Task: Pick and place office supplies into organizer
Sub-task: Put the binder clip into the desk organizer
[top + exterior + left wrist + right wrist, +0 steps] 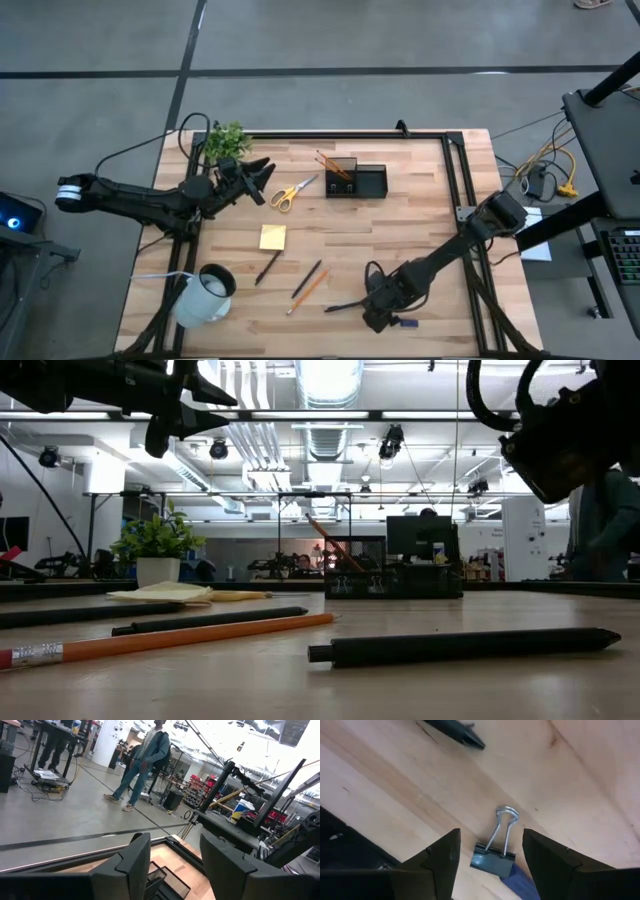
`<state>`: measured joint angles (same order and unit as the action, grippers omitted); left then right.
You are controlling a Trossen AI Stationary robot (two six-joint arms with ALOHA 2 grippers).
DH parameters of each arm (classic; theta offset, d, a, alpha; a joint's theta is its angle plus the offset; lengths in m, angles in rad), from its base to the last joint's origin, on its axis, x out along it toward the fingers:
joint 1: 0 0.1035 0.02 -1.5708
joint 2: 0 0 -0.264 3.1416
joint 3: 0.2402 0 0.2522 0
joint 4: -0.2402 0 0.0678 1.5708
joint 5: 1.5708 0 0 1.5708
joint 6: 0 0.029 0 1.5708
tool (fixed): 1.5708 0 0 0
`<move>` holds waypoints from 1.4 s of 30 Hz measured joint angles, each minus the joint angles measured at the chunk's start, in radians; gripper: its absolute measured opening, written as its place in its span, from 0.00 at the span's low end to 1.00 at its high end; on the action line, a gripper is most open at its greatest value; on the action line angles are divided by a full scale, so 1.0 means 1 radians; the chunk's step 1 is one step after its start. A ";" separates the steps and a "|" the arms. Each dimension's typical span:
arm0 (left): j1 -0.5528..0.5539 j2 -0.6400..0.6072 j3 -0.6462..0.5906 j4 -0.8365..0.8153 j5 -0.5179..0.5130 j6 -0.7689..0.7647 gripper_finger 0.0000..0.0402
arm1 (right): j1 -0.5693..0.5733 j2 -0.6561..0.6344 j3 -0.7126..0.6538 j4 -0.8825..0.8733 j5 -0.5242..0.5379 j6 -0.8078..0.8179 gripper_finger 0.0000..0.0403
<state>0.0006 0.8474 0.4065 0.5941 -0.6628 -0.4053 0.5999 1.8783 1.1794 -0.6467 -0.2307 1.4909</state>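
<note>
Binder clip [493,854]: small, black body with wire handles up, lying on the bare wood near the table's front edge, partly on a small blue item [520,879], a dark pen [345,305] close by. Right gripper [490,865] poised directly over it, fingers spread, nothing held. To grasp well: descend straight, centre the body between the fingers, close across it, not the springy wire loops. Destination: black organizer [356,181], far side. Left gripper [262,183] parked beside the scissors [291,192], fingers apart, empty.

Bright overhead lights, blurry foregrnd

Overhead, table-level, two wrist cameras — sharing the table [420,230].
</note>
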 joint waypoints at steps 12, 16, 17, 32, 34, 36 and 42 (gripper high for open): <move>0.000 -0.008 0.000 0.001 0.000 0.000 0.39 | 0.009 0.037 -0.002 0.015 -0.017 0.007 0.50; 0.000 -0.011 0.000 0.000 0.000 0.000 0.39 | 0.012 0.046 0.000 0.022 -0.023 0.027 0.50; 0.000 -0.011 0.000 0.000 0.000 0.000 0.39 | 0.013 0.048 0.000 0.022 -0.029 0.032 0.50; 0.000 -0.011 0.000 -0.001 0.000 0.001 0.39 | 0.048 0.053 -0.010 0.025 0.012 0.147 0.47; 0.000 -0.011 0.000 -0.001 0.000 0.002 0.39 | 0.049 0.053 -0.012 0.025 0.020 0.154 0.45; 0.000 -0.011 0.000 -0.001 0.000 0.002 0.39 | 0.049 0.054 -0.015 0.024 0.028 0.155 0.42; 0.000 -0.011 0.000 -0.001 0.000 0.002 0.39 | 0.049 0.054 -0.023 0.021 0.046 0.153 0.33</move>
<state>0.0005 0.8368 0.4065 0.5934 -0.6627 -0.4033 0.6491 1.9320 1.1560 -0.6254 -0.1844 1.6435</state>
